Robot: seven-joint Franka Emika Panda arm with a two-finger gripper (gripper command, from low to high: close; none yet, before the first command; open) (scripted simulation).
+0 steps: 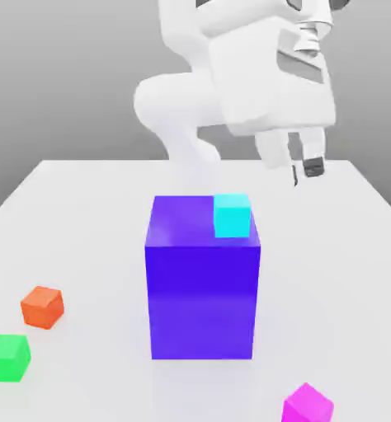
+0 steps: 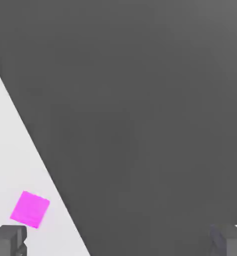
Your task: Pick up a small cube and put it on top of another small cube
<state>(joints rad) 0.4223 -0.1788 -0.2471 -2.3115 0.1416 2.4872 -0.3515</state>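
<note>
Exterior view: the tool [image 1: 302, 169] was seen open and empty above the far side of the white table [image 1: 347, 247]. Between it and the magenta cube [image 1: 307, 405], which lay at the table's near edge toward the exterior view's right, a big blue-purple block [image 1: 203, 288] was set, with a cyan cube [image 1: 232, 216] resting on its top. An orange cube [image 1: 43, 307] and a green cube [image 1: 7, 358] were placed close together, at the exterior view's left.

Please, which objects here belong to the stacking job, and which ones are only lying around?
For the job:
- small matte magenta cube, on the white table near the front edge
- small cyan cube, on top of the big block, likely the target
- open two-finger gripper, holding nothing

Lying about:
- big blue-purple block
- small orange cube
- small green cube
</note>
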